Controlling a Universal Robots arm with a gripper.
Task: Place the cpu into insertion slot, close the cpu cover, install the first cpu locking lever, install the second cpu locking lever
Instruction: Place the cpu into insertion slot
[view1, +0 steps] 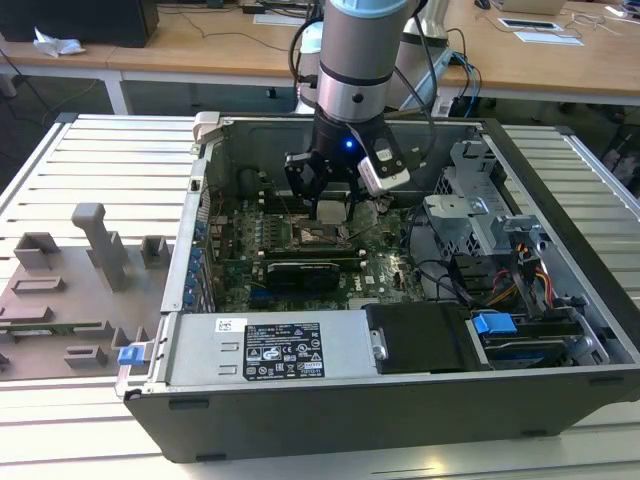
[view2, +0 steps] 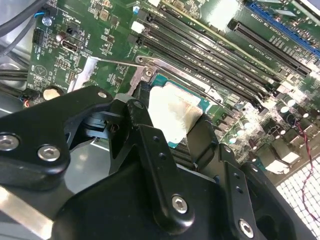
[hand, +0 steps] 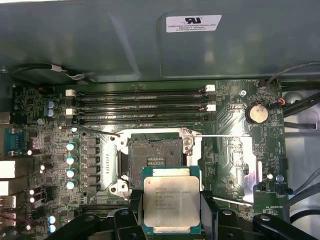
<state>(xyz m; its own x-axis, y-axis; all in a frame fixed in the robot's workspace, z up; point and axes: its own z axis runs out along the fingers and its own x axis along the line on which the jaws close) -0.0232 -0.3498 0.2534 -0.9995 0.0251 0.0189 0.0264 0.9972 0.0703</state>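
The black jaws on the silver-and-blue arm (view1: 352, 60) are clamped on the cpu (hand: 171, 202), a small flat square chip with a silver-grey metal top and a thin green rim, one finger (hand: 131, 212) pressed to each opposite edge. In both wrist views the cpu (view2: 172, 112) hangs level in the air, close over the green motherboard (hand: 55, 150). The insertion slot (hand: 156, 156), a square socket with a dark pin-grid recess inside a silvery steel frame, lies bare just beside the held chip. Long narrow black memory slots (hand: 140, 105) run along the slot's far side. In the exterior view the jaws reach down inside the open dark grey computer case (view1: 330, 400), which lies on a pale slatted metal surface (view1: 100, 160).
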